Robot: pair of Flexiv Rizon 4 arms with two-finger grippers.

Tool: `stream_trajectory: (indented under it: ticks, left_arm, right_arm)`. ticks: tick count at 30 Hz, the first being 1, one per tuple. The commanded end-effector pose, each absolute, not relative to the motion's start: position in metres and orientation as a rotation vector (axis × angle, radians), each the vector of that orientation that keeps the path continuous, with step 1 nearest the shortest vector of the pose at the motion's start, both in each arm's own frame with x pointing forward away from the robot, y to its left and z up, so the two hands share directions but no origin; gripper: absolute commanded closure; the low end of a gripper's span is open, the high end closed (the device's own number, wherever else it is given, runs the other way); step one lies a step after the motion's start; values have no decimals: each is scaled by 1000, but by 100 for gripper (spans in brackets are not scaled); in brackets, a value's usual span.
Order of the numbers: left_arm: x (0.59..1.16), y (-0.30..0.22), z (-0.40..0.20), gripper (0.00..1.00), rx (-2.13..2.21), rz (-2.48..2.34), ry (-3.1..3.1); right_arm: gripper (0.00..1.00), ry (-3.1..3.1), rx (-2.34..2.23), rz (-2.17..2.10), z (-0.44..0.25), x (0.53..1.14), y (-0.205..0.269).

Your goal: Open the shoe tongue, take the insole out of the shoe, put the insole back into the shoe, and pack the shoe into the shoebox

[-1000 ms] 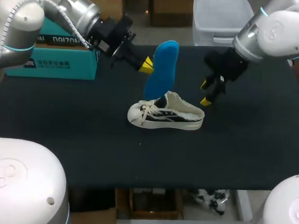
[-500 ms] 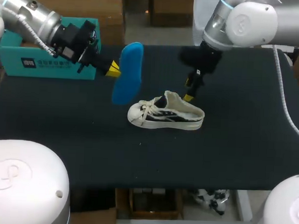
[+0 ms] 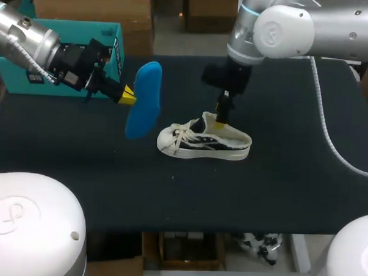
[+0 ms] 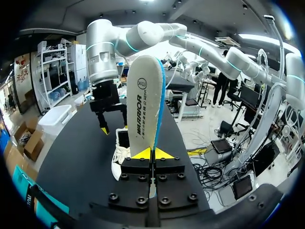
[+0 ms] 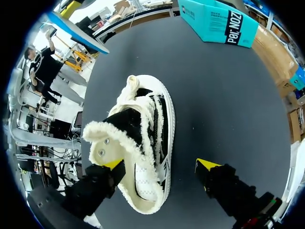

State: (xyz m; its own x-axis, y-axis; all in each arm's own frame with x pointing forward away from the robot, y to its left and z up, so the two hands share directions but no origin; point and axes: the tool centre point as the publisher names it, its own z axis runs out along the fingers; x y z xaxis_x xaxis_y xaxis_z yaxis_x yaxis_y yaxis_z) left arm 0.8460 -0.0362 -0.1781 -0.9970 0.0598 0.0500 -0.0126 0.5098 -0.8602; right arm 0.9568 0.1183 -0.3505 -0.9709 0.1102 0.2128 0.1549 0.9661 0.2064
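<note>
Because likely light, thin and floppy, keep blue insole (image 3: pixel 143 99) pinched at its side edge, as now in clenched left gripper (image 3: pixel 126 96), aloft between shoebox (image 3: pixel 117 49) and sneaker (image 3: pixel 204 139) on table (image 3: pixel 292 179). Treat fleecy collar (image 5: pixel 119 138) as soft, with released right gripper (image 3: pixel 220 118) straddling it. Cannot see whether shoebox stands open.

Blue insole (image 3: pixel 143 99) aloft, white shoe (image 3: pixel 203 142) upright (fleece-lined), teal shoebox (image 3: pixel 112 40) behind
</note>
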Motion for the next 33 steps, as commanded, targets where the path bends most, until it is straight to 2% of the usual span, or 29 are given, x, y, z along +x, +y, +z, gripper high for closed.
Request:
stream_trajectory:
  ticks: [1, 4, 5, 7, 8, 19, 33]
  left_arm:
    - [844, -33, -183, 100, -30, 1529, -2667]
    - [845, -31, -184, 100, -23, 1523, -2670]
    - [845, -30, -185, 100, -19, 1520, -2671]
    - [845, -29, -186, 100, -11, 1514, -2675]
    - [846, -29, -187, 100, -7, 1511, -2676]
    - [847, -29, -188, 100, -8, 1493, -2679]
    - [850, -39, -183, 100, -95, 1482, -2662]
  right_arm:
    - [0, -2914, -211, -303, -361, 960, 124]
    - [0, -2915, -222, -300, -364, 961, 124]
    - [11, -2915, -222, -299, -365, 961, 125]
    - [67, -2915, -224, -280, -367, 961, 127]
    - [100, -2919, -234, -270, -368, 961, 127]
    - [100, -2947, -324, -169, -363, 949, 131]
    - [100, -3000, -544, -279, -354, 931, 121]
